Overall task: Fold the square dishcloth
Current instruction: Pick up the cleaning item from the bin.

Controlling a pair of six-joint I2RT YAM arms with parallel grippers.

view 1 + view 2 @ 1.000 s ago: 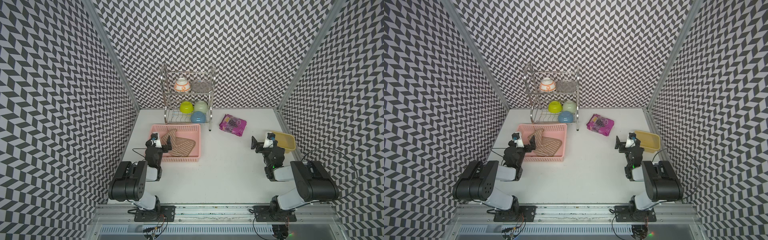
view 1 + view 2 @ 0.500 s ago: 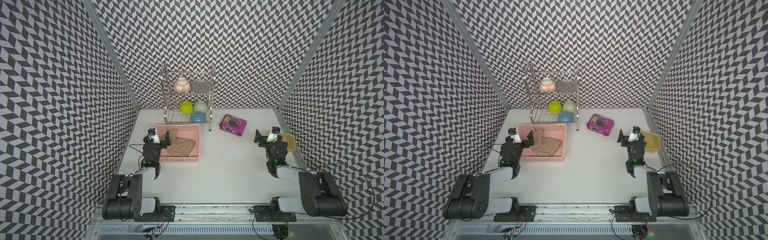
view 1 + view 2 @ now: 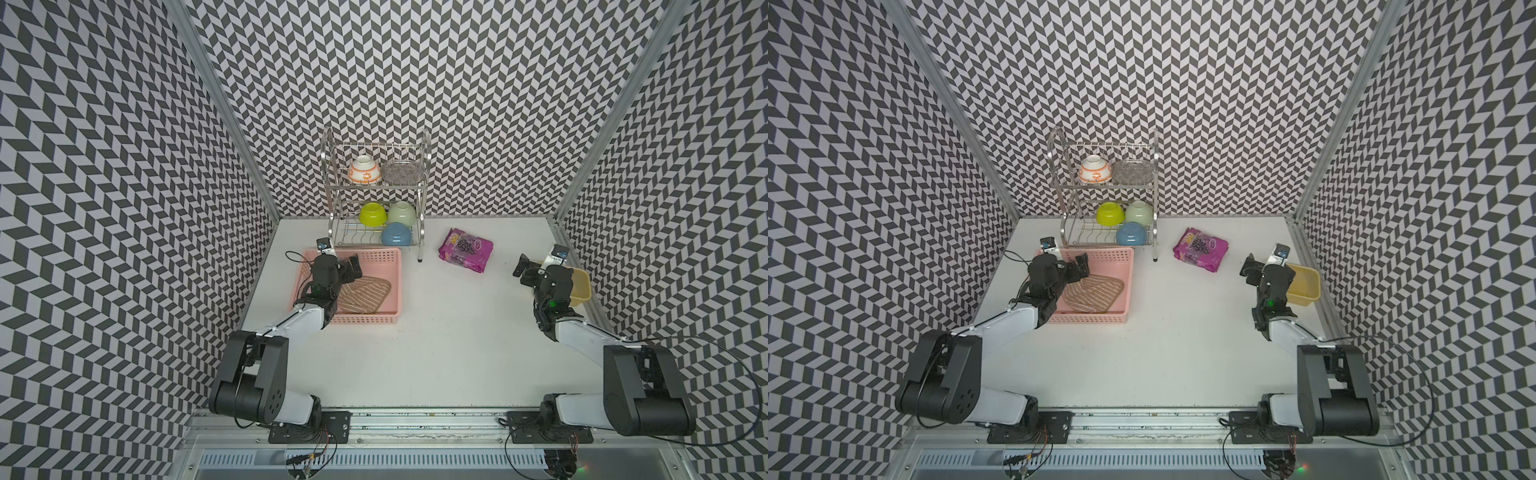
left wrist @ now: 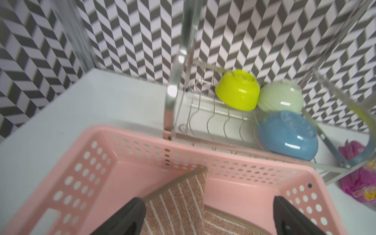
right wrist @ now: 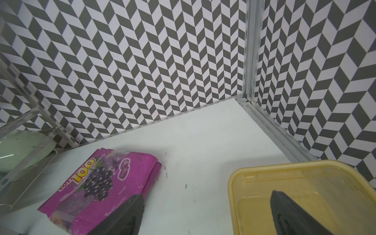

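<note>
The cloth (image 3: 368, 291) is lying inside the pink basket (image 3: 353, 320), which is sitting on the left part of the white table (image 3: 415, 353), just in front of the wire rack (image 3: 374, 195). In both top views the cloth is spreading over the basket floor toward the right and near walls, and its left part is hiding under the left arm. In the left wrist view one striped flap of the cloth (image 4: 183, 197) is rising above the rest, and its tip is reaching toward the basket's far perforated wall (image 4: 203, 160). The left gripper (image 3: 351, 266) is hanging over the basket with its jaws standing wide apart and gripping nothing. Its black fingers (image 4: 130, 211) are flanking the flap, and I cannot tell whether one is brushing the flap's edge. The right gripper (image 3: 524, 266) is hovering over the right side of the table by the yellow tub (image 3: 582, 286), its jaws likewise spreading wide and carrying nothing. A purple packet (image 3: 465, 249) is lying flat between rack and tub, well apart from the cloth. Bowls (image 3: 396, 234) are sitting upturned on the rack's lower shelf, green, pale green and blue, and an orange-and-white one is sitting above them.
</note>
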